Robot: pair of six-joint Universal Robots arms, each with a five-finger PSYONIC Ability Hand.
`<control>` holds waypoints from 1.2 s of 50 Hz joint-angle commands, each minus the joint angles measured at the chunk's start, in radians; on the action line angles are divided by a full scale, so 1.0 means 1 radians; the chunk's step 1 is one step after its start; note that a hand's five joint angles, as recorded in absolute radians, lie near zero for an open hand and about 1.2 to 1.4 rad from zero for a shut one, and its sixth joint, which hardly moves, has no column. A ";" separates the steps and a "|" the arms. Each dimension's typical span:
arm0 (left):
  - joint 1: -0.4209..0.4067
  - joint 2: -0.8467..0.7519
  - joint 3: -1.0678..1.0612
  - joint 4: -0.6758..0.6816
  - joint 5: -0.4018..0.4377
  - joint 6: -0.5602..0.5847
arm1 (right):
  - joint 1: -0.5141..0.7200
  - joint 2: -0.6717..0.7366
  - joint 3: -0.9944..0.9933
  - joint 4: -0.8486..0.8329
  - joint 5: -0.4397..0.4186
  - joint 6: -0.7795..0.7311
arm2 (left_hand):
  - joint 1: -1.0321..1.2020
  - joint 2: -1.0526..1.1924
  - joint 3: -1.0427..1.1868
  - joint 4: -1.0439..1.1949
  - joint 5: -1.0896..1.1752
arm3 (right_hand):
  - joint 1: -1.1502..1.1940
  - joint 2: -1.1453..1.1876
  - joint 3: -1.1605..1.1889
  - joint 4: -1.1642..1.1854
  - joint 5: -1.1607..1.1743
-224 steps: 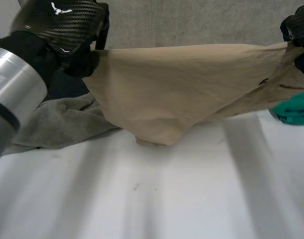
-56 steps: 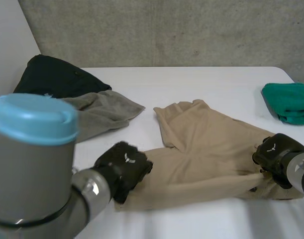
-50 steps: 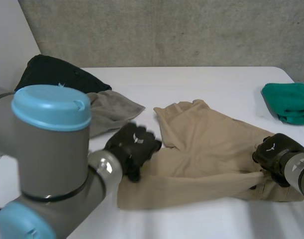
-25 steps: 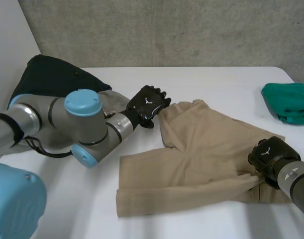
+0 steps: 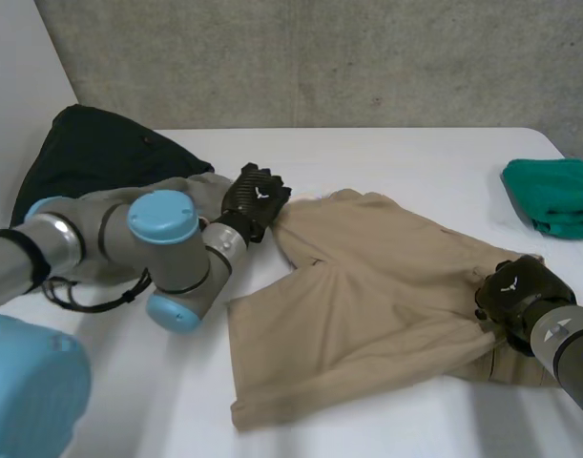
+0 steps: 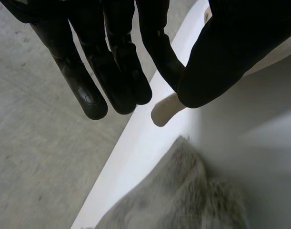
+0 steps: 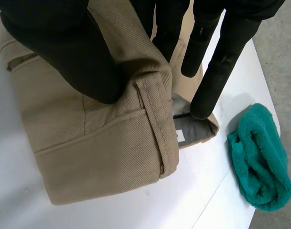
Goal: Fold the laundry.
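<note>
Tan shorts [image 5: 367, 286] lie spread on the white table [image 5: 406, 153]. My left hand [image 5: 256, 198] is at the far left leg end, and in its wrist view the left hand [image 6: 112, 62] pinches a small tip of the tan shorts [image 6: 163, 110] between thumb and fingers. My right hand [image 5: 516, 289] sits on the waistband at the right end. The right wrist view has the right hand [image 7: 64, 52] with its thumb on top of the folded waistband of the shorts [image 7: 97, 143] and its fingers behind it, gripping the cloth.
A grey towel [image 5: 191, 191] lies under my left arm, and the same grey towel [image 6: 183, 191] lies below the left hand's fingertips. A black garment [image 5: 100, 148] is piled at the far left. A folded green towel [image 5: 558, 196] rests at the right edge, near the waistband as the green towel [image 7: 259, 167].
My left hand has swung from the shorts' near edge to the far leg end, closed on it and drawn it leftward. The right hand stays on the waistband.
</note>
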 commanded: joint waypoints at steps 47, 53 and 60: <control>-0.212 0.627 -0.635 -0.706 -0.180 -0.587 | 0.005 0.000 -0.015 -0.060 0.003 0.150 | -0.738 -0.777 -0.773 -0.778 -0.740 | 0.265 0.215 0.902 0.191 0.236; -0.230 0.547 -0.622 -0.700 -0.130 -0.588 | 0.003 -0.006 -0.008 -0.058 0.017 0.150 | -0.182 -0.220 -0.217 -0.222 -0.183 | 0.265 0.215 0.902 0.191 0.236; -0.233 0.560 -0.600 -0.675 -0.175 -0.573 | 0.003 -0.067 0.041 0.031 0.009 0.116 | 0.239 0.201 0.204 0.199 0.238 | 0.265 0.215 0.902 0.191 0.236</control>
